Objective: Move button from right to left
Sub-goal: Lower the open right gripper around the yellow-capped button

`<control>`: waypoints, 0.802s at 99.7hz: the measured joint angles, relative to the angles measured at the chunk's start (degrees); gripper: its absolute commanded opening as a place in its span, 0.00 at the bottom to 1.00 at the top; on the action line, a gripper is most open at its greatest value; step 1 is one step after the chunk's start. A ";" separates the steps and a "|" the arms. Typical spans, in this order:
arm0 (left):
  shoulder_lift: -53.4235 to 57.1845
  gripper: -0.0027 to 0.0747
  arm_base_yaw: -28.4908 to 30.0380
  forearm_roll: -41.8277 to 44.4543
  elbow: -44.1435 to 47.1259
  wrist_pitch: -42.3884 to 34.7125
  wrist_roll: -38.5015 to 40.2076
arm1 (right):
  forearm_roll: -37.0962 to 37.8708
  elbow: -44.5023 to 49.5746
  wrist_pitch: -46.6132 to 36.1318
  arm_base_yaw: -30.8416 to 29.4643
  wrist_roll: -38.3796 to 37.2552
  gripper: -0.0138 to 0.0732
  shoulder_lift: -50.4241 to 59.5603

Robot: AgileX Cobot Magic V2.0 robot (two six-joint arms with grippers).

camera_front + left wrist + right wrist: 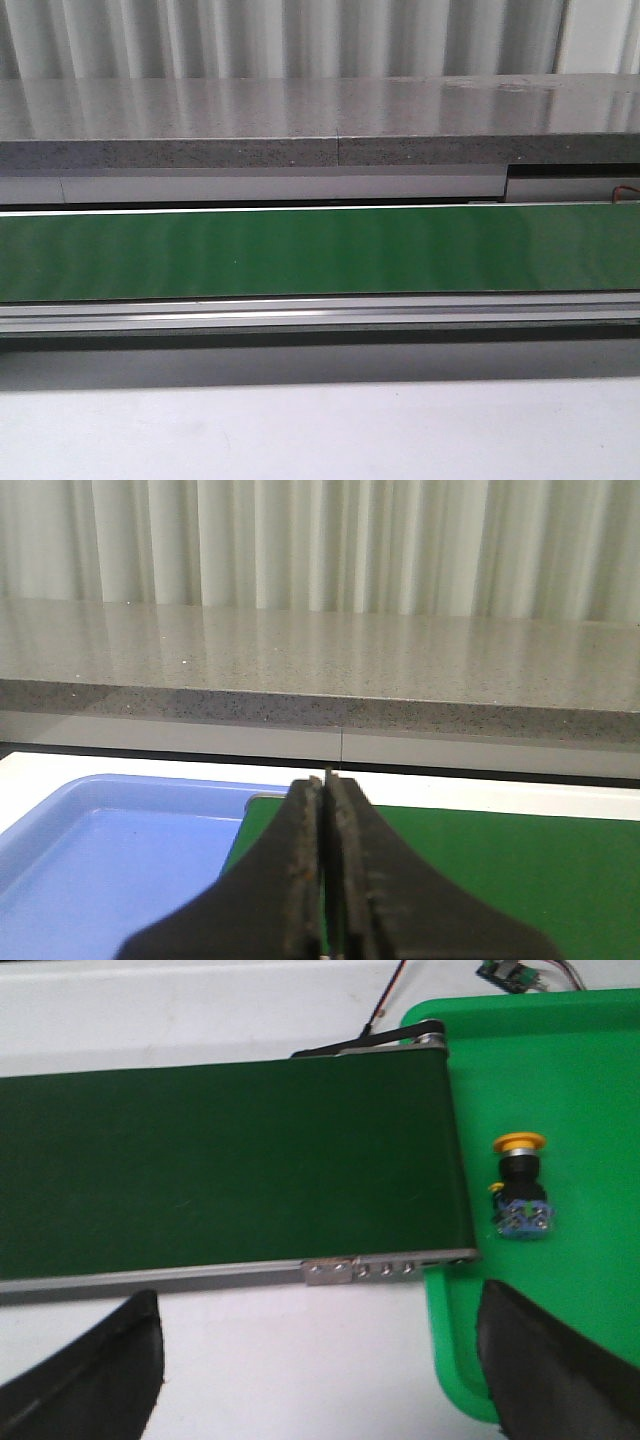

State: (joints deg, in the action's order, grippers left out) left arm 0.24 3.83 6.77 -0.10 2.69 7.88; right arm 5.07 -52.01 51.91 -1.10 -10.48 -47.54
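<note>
The button, with a yellow cap, black collar and blue block, lies on its side in a green tray beside the end of the dark green conveyor belt. My right gripper hangs open above the white table near the belt's edge, with one finger over the tray's near rim and the button a short way beyond it. My left gripper is shut with nothing between its fingers, over the belt's other end next to a blue tray. Neither gripper shows in the front view.
The front view shows the green belt running across, a grey stone counter behind it and white table in front. A small circuit board with wires lies beyond the green tray. A metal rail edges the belt.
</note>
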 measured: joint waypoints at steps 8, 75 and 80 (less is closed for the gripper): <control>0.00 0.01 0.00 0.00 0.00 0.00 0.00 | 0.53 -1.43 -2.41 -3.47 0.12 0.88 -4.11; 0.00 0.01 0.00 0.00 0.00 0.00 0.00 | -20.28 -9.12 -11.74 -32.65 28.36 0.88 -35.87; 0.00 0.01 0.00 0.00 0.00 0.00 0.00 | -20.41 -9.24 -13.06 -32.67 29.19 0.88 -37.72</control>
State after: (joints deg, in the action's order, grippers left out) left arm 0.24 3.83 6.77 -0.10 2.69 7.88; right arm -15.34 -61.25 38.85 -33.77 18.70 -85.26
